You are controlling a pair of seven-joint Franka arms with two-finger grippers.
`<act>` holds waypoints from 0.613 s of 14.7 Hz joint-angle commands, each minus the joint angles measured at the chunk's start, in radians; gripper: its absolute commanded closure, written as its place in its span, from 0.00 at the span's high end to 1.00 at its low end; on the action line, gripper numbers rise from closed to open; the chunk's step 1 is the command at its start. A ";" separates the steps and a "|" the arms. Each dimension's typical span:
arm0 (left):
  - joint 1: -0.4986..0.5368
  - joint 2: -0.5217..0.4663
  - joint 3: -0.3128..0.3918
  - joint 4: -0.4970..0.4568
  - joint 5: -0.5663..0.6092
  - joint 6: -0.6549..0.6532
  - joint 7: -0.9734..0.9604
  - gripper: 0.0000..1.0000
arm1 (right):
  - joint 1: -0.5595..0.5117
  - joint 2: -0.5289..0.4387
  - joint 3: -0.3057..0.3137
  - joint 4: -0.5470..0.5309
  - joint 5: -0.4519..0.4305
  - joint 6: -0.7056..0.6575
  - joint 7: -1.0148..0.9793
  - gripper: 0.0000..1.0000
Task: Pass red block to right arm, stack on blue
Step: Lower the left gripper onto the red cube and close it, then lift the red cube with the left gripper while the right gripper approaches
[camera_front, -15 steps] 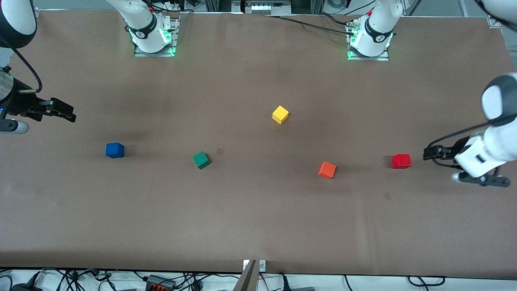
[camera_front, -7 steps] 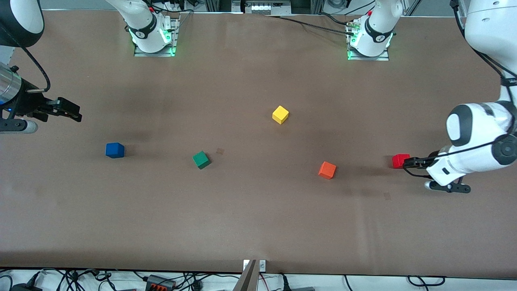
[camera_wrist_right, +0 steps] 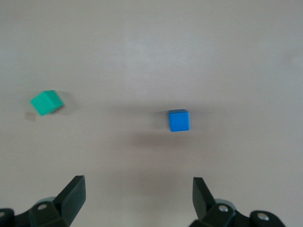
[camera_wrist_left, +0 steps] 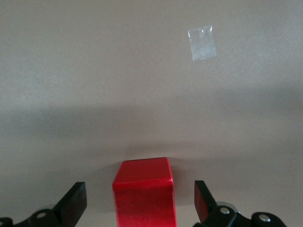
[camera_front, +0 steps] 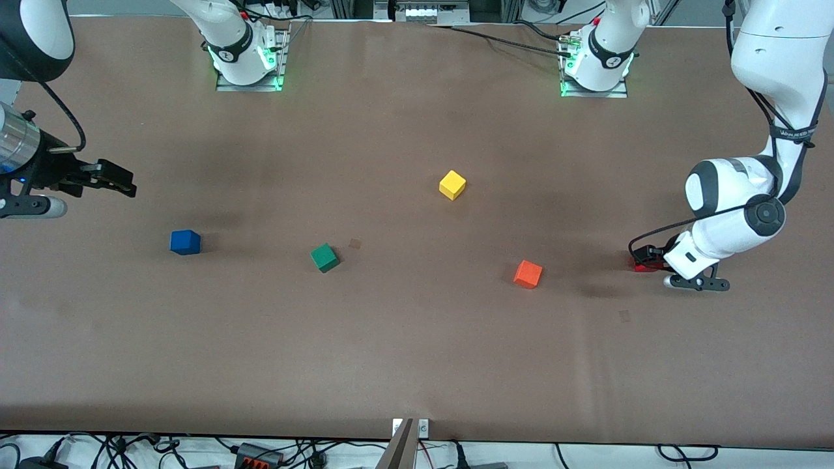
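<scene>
Now | left pincer (camera_wrist_left: 137, 208) open (astride red block (camera_wrist_left: 144, 191)) | right pincer (camera_wrist_right: 137, 201) open

Two white jointed arms are seen, each ringed with black bands at the joints. Round white bases are bolted onto metal plates lit green along the edges. A black cable is looped along the left arm (camera_front: 736, 221). A silver wrist ring is carried by the right arm (camera_front: 26, 156). Black two-finger grippers are fitted: left gripper (camera_wrist_left: 139, 205), right gripper (camera_wrist_right: 137, 201). Small round fasteners, probably screws, are visible at the finger mounts.
</scene>
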 commanded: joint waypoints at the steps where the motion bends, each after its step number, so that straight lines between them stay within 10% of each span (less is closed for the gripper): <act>1: 0.004 -0.045 0.000 -0.105 0.012 0.116 0.004 0.99 | 0.062 -0.004 0.000 0.000 0.066 -0.002 -0.006 1.00; 9: 0.016 -0.045 -0.003 -0.115 0.012 0.130 0.015 0.21 | 0.166 0.118 0.000 0.039 0.158 0.076 -0.009 1.00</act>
